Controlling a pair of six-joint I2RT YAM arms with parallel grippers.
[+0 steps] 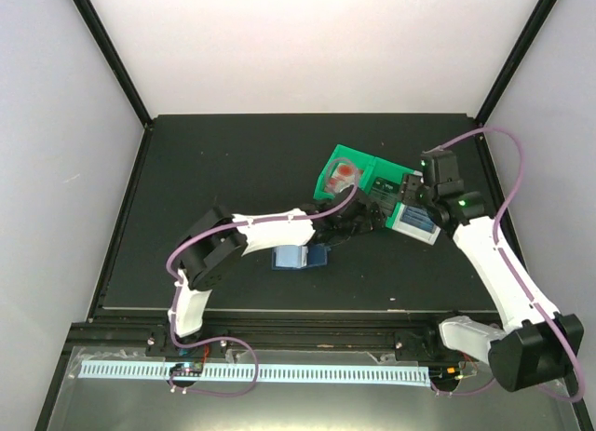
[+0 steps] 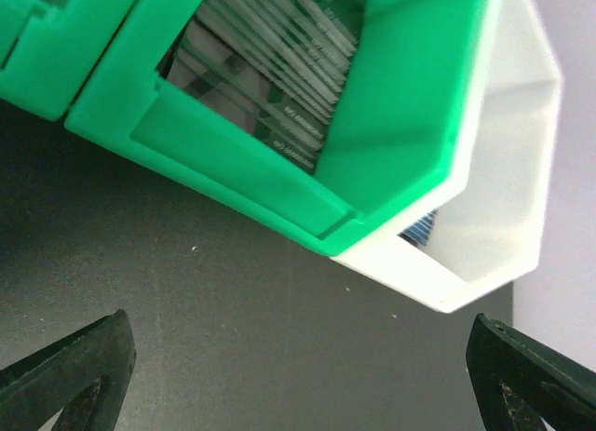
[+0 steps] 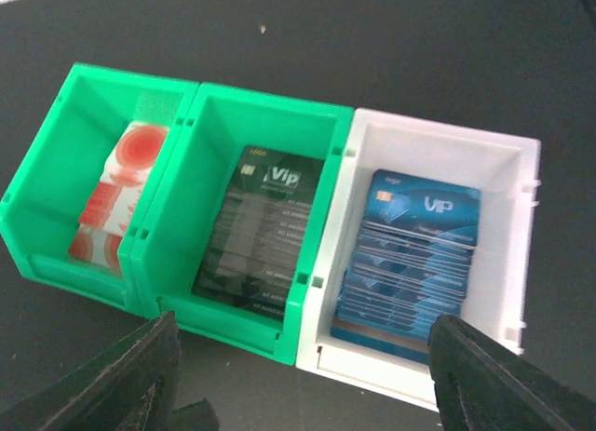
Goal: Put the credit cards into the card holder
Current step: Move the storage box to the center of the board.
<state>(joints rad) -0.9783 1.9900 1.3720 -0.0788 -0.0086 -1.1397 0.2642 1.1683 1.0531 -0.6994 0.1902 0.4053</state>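
Both grippers stand wide open and empty. The right gripper (image 3: 312, 384) hovers over the blue credit cards (image 3: 414, 254) stacked in the white bin (image 3: 521, 217), and the left gripper (image 2: 303, 380) faces the bin fronts. The card holder (image 1: 301, 257) lies open on the table (image 1: 186, 170), apart from the bins. Picking a card seems the step in hand; the next move calls for pinching the top card alone.

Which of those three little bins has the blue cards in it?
The white bin, at the right end of the row in the right wrist view. The middle green bin holds dark cards; the left green bin holds red-and-white cards.
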